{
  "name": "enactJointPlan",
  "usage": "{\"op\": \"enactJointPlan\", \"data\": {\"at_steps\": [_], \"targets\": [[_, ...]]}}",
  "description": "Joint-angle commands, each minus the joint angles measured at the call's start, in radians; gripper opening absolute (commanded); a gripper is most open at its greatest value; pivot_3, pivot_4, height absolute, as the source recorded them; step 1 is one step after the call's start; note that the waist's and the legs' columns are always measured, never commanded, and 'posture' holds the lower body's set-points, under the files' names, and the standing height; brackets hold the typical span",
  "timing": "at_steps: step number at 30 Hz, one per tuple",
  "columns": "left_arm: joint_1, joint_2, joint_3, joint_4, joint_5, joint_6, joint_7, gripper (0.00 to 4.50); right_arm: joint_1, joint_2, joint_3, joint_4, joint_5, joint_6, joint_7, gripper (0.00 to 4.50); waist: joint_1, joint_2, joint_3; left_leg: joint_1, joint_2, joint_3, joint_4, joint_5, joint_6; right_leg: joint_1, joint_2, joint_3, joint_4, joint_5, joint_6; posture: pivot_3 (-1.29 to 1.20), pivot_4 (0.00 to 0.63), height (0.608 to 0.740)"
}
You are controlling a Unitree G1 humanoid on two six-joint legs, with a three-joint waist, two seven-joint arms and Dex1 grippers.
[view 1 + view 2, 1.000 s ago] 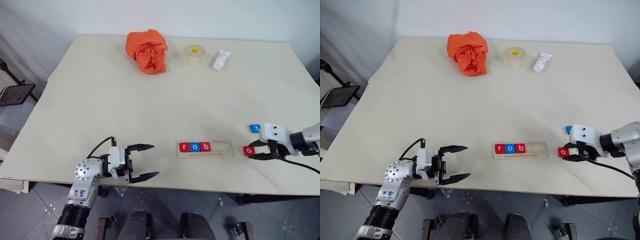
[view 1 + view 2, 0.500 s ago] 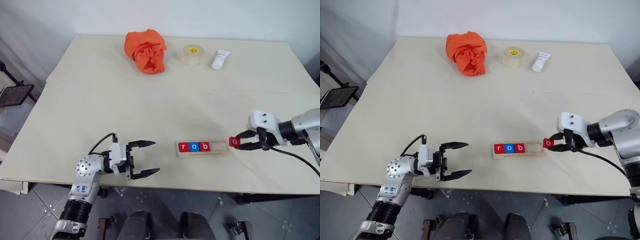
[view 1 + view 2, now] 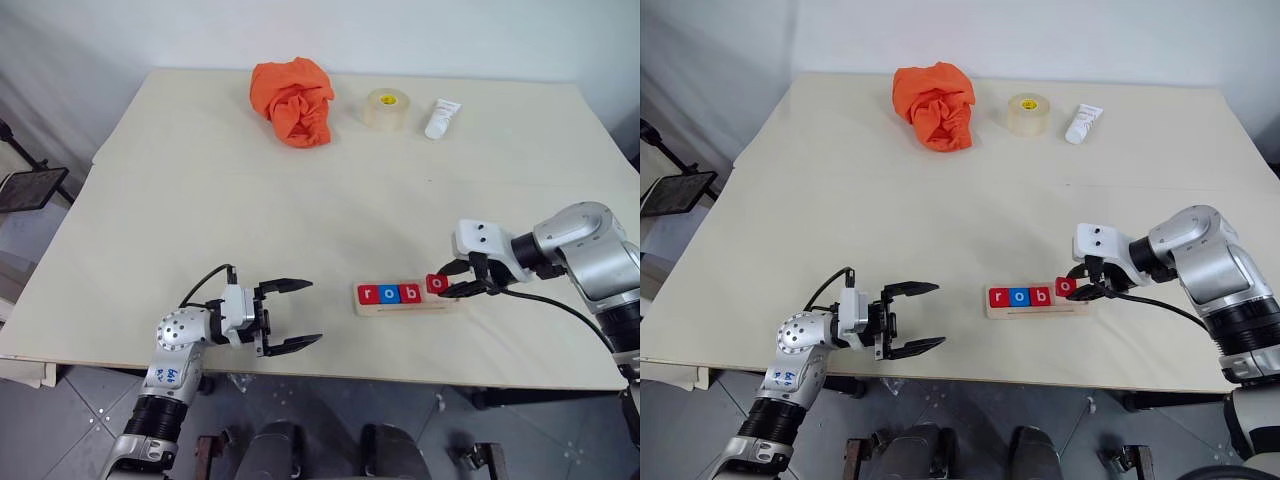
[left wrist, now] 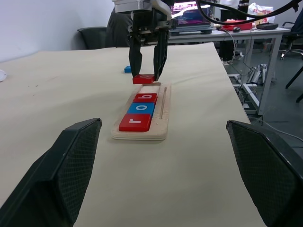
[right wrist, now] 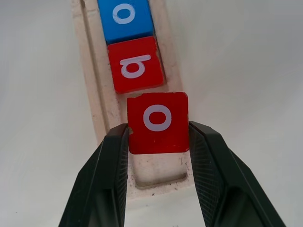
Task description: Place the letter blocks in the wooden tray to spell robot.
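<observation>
A: The letter blocks, where do they sit?

B: Three lie in the wooden tray (image 3: 408,297) near the front edge of the bench (image 3: 200,200): a red r (image 3: 368,294), a blue o (image 3: 389,294) and a red b (image 3: 409,294), touching one another in a row from the tray's left end. The right part of the slot is bare.

A: And the fourth?

B: A red o block (image 5: 158,122) is pinched between the two black fingers of the right end effector (image 3: 452,288). It hangs over the tray's open slot, just beside the b. In the left wrist view it looks raised slightly above the slot; whether it touches the wood, I cannot tell.

A: The t?

B: A small blue block (image 4: 127,69) lies on the bench beyond the tray in the left wrist view; its letter is too small to read.

A: What about the left end effector (image 3: 290,316)?

B: It hovers at the front edge of the bench, well to the left of the tray, fingers spread wide, holding nothing, pointing toward the tray.

A: Anything else on the bench?

B: At the far side, a crumpled orange cloth (image 3: 294,100), a roll of tape (image 3: 385,108) and a white tube (image 3: 441,118), well apart from the tray.
</observation>
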Motion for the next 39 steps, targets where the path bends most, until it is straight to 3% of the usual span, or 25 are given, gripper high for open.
{"op": "enactJointPlan", "data": {"at_steps": [1,8,17,18,31,34,39], "targets": [[0.016,0.006,0.012,-0.021,-0.009,-0.017,0.006,4.50,-0.018,0.004,-0.007,-0.014,-0.001,-0.009,0.021,1.44,0.000,0.000,0.000,0.000,0.000,0.000,0.000,0.000,0.000,0.000,0.000,0.000,0.000,0.000,0.000,0.00,0.150,0.740],[0.017,-0.001,0.006,-0.027,-0.005,-0.016,0.020,4.50,-0.011,0.021,0.005,-0.010,-0.018,-0.020,0.031,1.44,0.001,0.000,0.000,0.000,0.000,0.000,0.000,0.000,0.000,0.000,0.000,0.000,0.001,0.000,0.000,0.00,0.150,0.740],[0.006,-0.003,0.004,-0.019,-0.005,-0.018,0.023,4.50,-0.021,0.012,-0.001,-0.016,-0.038,-0.039,0.029,4.40,0.001,0.000,0.000,0.000,0.000,0.000,0.000,0.000,0.000,0.000,0.000,0.000,0.001,0.000,0.000,0.00,0.150,0.740],[0.002,-0.004,0.003,-0.015,-0.004,-0.018,0.022,4.50,-0.026,0.007,-0.008,-0.016,-0.036,-0.039,0.033,4.46,0.001,0.000,0.000,0.000,0.000,0.000,0.000,0.000,0.000,0.000,0.000,0.000,0.001,0.000,0.000,0.00,0.150,0.740],[-0.025,-0.018,-0.004,0.008,0.001,-0.021,0.019,4.50,-0.019,0.062,-0.065,-0.055,0.024,0.043,-0.045,4.46,0.002,0.000,0.000,0.000,-0.001,0.000,0.000,0.000,0.000,-0.001,0.000,0.000,0.003,0.000,0.000,0.00,0.150,0.740],[-0.022,-0.017,-0.005,0.006,0.001,-0.022,0.020,4.50,-0.018,0.068,-0.067,-0.052,0.030,0.041,-0.051,3.84,0.000,0.000,0.000,0.000,0.000,0.000,0.000,0.000,0.000,-0.001,0.000,0.000,0.003,0.000,0.000,0.00,0.150,0.740],[-0.011,-0.014,-0.002,-0.005,0.000,-0.020,0.023,4.50,-0.007,0.078,-0.071,-0.075,0.062,0.083,-0.047,2.21,0.001,0.000,0.000,0.000,0.000,0.000,0.000,0.000,0.000,-0.001,0.000,0.000,0.003,0.000,0.000,0.00,0.150,0.740]]}}
